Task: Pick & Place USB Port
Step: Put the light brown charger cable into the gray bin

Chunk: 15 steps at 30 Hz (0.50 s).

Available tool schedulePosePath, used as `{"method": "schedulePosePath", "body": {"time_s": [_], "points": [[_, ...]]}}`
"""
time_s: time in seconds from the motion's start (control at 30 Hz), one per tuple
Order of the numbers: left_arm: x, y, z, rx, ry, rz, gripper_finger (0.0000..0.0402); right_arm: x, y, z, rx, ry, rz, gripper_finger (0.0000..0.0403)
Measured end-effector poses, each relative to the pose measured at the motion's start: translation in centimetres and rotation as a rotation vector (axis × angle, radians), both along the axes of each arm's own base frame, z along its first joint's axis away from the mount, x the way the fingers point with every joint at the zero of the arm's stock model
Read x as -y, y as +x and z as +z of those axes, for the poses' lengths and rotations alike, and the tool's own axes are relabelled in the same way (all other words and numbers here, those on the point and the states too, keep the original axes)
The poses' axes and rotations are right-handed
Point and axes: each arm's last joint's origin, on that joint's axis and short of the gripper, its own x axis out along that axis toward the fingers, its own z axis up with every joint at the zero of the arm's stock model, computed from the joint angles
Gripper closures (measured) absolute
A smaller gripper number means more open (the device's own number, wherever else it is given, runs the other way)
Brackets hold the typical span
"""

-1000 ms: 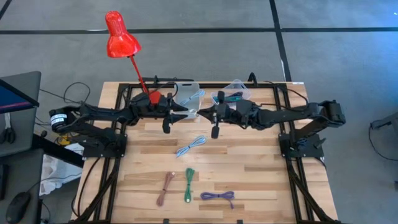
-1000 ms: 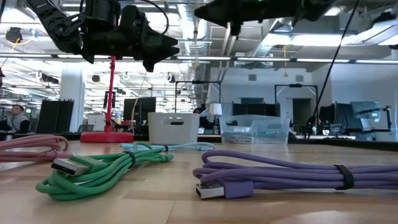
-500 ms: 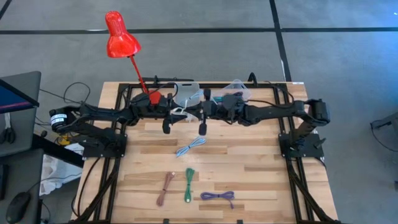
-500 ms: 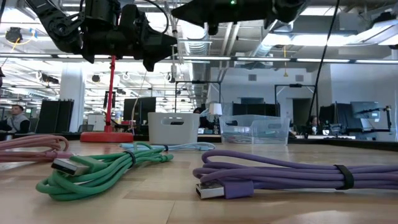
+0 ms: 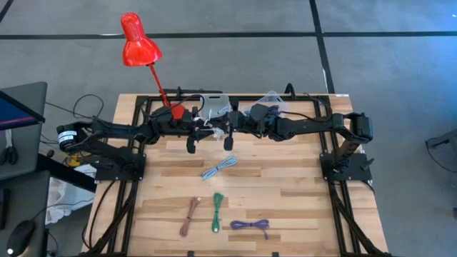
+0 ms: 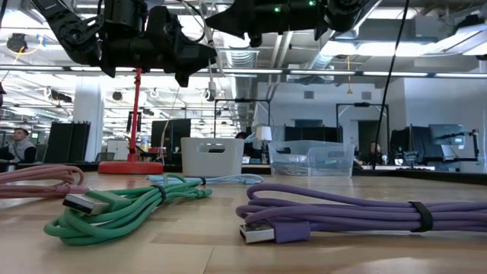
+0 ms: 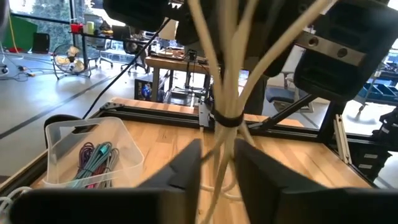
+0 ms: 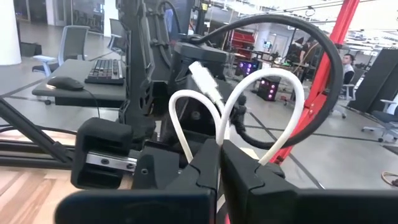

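A white USB cable (image 5: 216, 123), coiled and bound by a black tie (image 7: 225, 118), hangs in the air between both grippers, above the table's far middle. My left gripper (image 5: 206, 127) (image 7: 217, 155) is closing on it. My right gripper (image 5: 228, 126) (image 8: 219, 155) faces the left one and is shut on the cable's loops. The metal plug (image 8: 202, 78) sticks up beyond the loops. A white bin (image 5: 214, 106) and a clear bin (image 5: 268, 104) stand at the far edge; the clear bin (image 7: 87, 152) holds coloured cables. My left gripper is closing on the white cable's strands (image 7: 219, 140) between its two fingers, just past the black tie; the strands run along between the fingers. The cable is lifted clear of the table. My right gripper pinches the two white loops (image 8: 186, 118) where they meet between its fingers (image 8: 205, 165), coming level from the table's right. The loops stand out beyond the fingertips, clear of the table.
On the near half of the table lie a light-blue cable (image 5: 219, 168), a pink cable (image 5: 191, 214), a green cable (image 5: 217, 211) and a purple cable (image 5: 250, 225). A red lamp (image 5: 139, 43) stands at the far left. People sit in the room behind.
My right gripper has moved toward the table's left, closing in on my left gripper, and has brought the white cable to it. My left arm has kept still.
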Motion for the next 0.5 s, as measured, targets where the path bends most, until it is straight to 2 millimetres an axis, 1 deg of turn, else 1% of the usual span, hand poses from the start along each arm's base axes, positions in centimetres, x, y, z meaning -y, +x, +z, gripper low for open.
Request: {"method": "schedulePosePath", "body": {"time_s": [0.1,0.13,0.33,0.43,0.5], "points": [[0.0,0.0,0.0,0.001,0.022,0.004,0.0377,0.1,0.0,0.0,-0.001,0.0,-0.003,0.0403],[0.0,0.0,0.0,0.001,0.023,0.005,0.0386,0.1,0.0,0.0,0.0,0.0,-0.003,0.0403],[-0.1,0.0,0.0,0.001,0.026,0.008,0.0391,0.1,-0.1,0.1,0.001,0.013,-0.003,0.04],[-0.4,-0.2,0.1,0.007,0.029,0.021,0.0393,0.0,-0.7,0.6,-0.021,0.056,-0.003,0.0388],[-0.8,-0.3,0.0,-0.001,0.027,0.038,0.0393,-0.2,-1.4,1.1,-0.07,0.063,-0.002,0.0374]]}}
